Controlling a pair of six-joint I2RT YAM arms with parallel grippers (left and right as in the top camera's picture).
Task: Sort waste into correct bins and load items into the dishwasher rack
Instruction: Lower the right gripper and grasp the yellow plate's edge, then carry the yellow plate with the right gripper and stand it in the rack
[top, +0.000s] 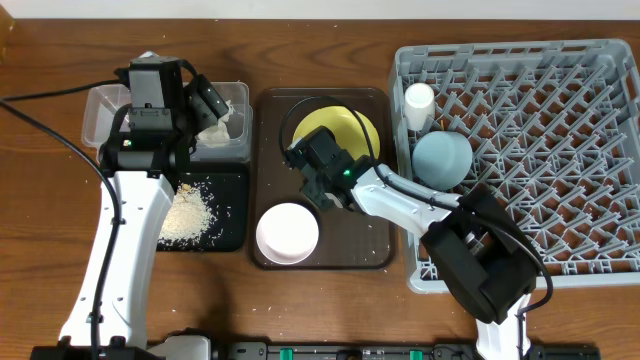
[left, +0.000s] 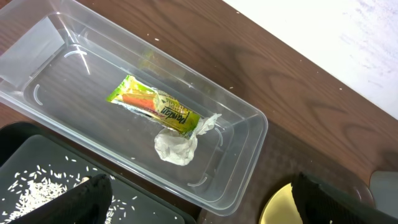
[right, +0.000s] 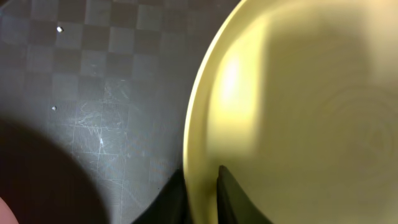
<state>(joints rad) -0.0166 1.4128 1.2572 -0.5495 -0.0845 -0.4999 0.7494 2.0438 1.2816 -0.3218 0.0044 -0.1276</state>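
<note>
The yellow plate (top: 348, 128) lies on the brown serving tray (top: 372, 240). My right gripper (top: 322, 168) is shut on the plate's near rim, one finger on each side of the rim (right: 202, 186). The plate (right: 298, 112) fills most of the right wrist view. My left gripper (top: 205, 100) hangs open above the clear tub (top: 100, 105); its fingers (left: 87, 199) hold nothing. The snack wrapper (left: 155, 106) and the white tissue (left: 176, 146) lie in the tub (left: 249, 124). Rice crumbs (top: 190, 212) are scattered in the black tray (top: 232, 215). The chopsticks are out of view.
The grey rack (top: 560, 150) fills the right side, with a white cup (top: 420, 100) and a light blue bowl (top: 442, 158) at its left edge. A bowl with a white inside (top: 287, 232) sits at the front of the brown tray, close to my right arm.
</note>
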